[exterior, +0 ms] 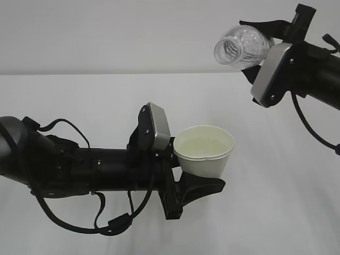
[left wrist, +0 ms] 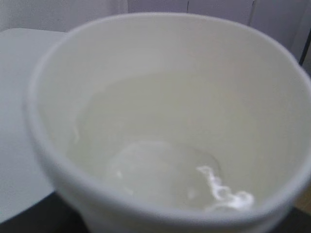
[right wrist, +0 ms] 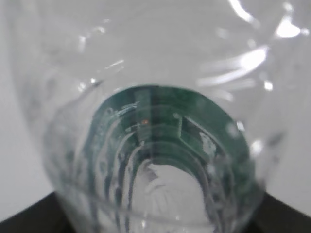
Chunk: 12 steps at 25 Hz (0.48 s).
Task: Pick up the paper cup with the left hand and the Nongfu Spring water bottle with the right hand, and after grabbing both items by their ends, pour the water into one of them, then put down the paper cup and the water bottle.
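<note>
Water (left wrist: pixel 160 170) in paper cup (exterior: pixel 204 150); bottle (exterior: pixel 241 47) tilted.

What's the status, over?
Left pincer holds cup, water inside. Right pincer holds bottle, tipped, high right of cup. Nothing between.

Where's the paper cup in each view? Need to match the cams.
Exterior view: paper cup just right of centre, upright in the left gripper, pale liquid inside.
Left wrist view: paper cup fills the frame, seen from above.
Right wrist view: not in it; only the bottle shows.
Shared landmark: the cup's rolled rim.
</note>
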Each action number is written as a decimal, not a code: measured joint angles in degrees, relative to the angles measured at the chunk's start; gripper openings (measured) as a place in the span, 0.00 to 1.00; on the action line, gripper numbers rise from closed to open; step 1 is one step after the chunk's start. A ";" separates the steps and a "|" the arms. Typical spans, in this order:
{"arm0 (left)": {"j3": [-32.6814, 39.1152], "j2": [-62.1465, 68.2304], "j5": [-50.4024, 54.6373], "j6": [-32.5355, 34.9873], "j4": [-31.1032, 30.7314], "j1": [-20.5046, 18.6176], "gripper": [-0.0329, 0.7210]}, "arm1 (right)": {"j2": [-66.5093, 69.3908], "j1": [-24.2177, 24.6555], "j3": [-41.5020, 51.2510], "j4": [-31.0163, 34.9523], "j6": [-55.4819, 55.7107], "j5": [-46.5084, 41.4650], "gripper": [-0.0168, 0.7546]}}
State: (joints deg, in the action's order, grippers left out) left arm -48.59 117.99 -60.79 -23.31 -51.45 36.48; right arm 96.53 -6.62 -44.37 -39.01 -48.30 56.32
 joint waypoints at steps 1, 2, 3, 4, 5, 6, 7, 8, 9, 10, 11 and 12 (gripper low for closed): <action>0.00 0.00 0.00 0.00 0.38 0.00 0.64 | 0.00 0.00 0.00 0.44 0.42 0.09 0.58; 0.00 0.00 0.00 0.00 0.77 0.00 0.64 | 0.00 0.00 0.00 0.85 0.87 0.09 0.58; 0.00 0.00 0.10 0.00 1.16 0.00 0.64 | 0.00 0.00 0.00 1.43 1.42 0.09 0.58; 0.00 0.00 0.09 0.00 1.49 0.00 0.64 | 0.00 0.00 0.00 1.79 2.14 0.09 0.58; 0.00 0.00 0.09 0.00 1.99 0.00 0.64 | 0.00 0.00 0.00 2.16 3.21 0.09 0.58; 0.00 0.00 0.09 0.00 2.41 0.00 0.64 | 0.00 0.00 0.00 2.22 4.33 0.09 0.58; 0.00 0.00 0.09 0.00 2.57 0.00 0.64 | 0.00 0.00 0.00 2.37 5.56 0.09 0.58; 0.00 0.00 0.09 0.00 2.81 0.00 0.64 | 0.00 0.00 0.00 2.46 6.60 0.09 0.58; 0.00 0.00 0.09 0.00 3.05 0.00 0.64 | 0.00 0.00 0.00 2.60 7.16 0.09 0.58; 0.00 0.00 0.09 0.00 3.14 0.00 0.64 | 0.00 0.00 0.00 2.62 7.59 0.09 0.58; 0.00 0.00 0.09 0.00 3.16 0.00 0.64 | 0.00 0.00 0.00 3.01 7.82 0.09 0.58; 0.00 0.00 0.09 0.00 3.27 0.00 0.64 | 0.00 0.00 0.00 3.51 8.37 0.09 0.58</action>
State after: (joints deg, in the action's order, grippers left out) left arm -48.59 117.99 -60.71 -23.31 -48.18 36.48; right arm 96.53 -6.62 -44.37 -35.50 -39.93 56.41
